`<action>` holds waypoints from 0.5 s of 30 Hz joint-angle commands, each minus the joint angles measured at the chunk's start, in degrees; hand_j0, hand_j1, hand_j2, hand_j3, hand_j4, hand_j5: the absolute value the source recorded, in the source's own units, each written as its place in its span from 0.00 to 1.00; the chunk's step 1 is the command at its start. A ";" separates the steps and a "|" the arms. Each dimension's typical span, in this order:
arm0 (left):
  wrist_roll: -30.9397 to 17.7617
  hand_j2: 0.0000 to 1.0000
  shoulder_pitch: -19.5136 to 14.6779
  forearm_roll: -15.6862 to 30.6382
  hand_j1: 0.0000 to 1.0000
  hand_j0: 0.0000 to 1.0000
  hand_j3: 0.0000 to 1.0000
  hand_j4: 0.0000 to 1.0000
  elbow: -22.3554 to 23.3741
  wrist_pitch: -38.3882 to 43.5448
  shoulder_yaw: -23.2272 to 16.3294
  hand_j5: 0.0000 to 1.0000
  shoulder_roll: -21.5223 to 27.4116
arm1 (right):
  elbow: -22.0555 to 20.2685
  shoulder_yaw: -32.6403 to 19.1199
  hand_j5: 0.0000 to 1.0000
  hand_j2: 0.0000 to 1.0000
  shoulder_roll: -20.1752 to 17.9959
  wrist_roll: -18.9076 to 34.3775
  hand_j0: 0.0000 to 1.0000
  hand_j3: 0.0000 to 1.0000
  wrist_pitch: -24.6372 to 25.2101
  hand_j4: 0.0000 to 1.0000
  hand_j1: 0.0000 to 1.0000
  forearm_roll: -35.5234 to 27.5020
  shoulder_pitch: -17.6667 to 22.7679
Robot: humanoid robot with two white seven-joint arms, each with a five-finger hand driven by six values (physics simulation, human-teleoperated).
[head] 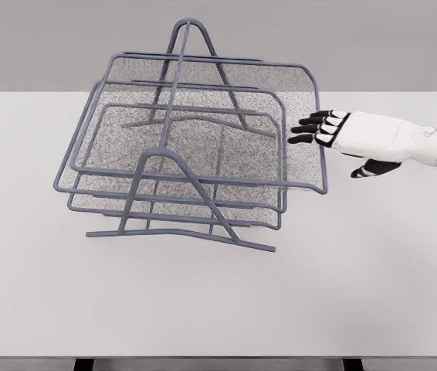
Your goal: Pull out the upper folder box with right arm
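A: Where's the upper folder box (203, 116)?

B: Top tier of the blue-grey wire rack (180, 224), mid-bench, its mesh tray jutting out to the right over the lower tray (180, 182).

A: And the right hand (350, 135)?

B: Coming in from the right, fingers (311, 127) loosely spread, gripping nothing, dark tips just beside the upper tray's right rim. White bench (357, 294) beneath.

Rack frame (174, 166): blue-grey metal wire — smooth, matt, at centre left of the frame.
Upper tray (203, 116): fine metal mesh, speckled grey and see-through, edged in the same wire.
Table (218, 301): pale grey-white top, smooth and matt, filling the lower frame.
Right hand (361, 139): smooth white plastic shell, black finger joints — faintly glossy, at right.
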 commanded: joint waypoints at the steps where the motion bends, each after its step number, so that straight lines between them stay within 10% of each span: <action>1: -0.01 1.00 0.00 0.02 1.00 1.00 1.00 1.00 -0.02 0.00 -0.02 1.00 0.00 | 0.52 -0.17 1.00 1.00 -1.29 0.25 1.00 1.00 -0.24 1.00 1.00 3.06 0.00; 15: -0.01 1.00 0.00 0.02 1.00 1.00 1.00 1.00 -0.02 0.00 0.07 1.00 0.00 | 0.52 -0.34 1.00 1.00 -6.30 0.16 1.00 1.00 -0.24 1.00 1.00 1.48 0.26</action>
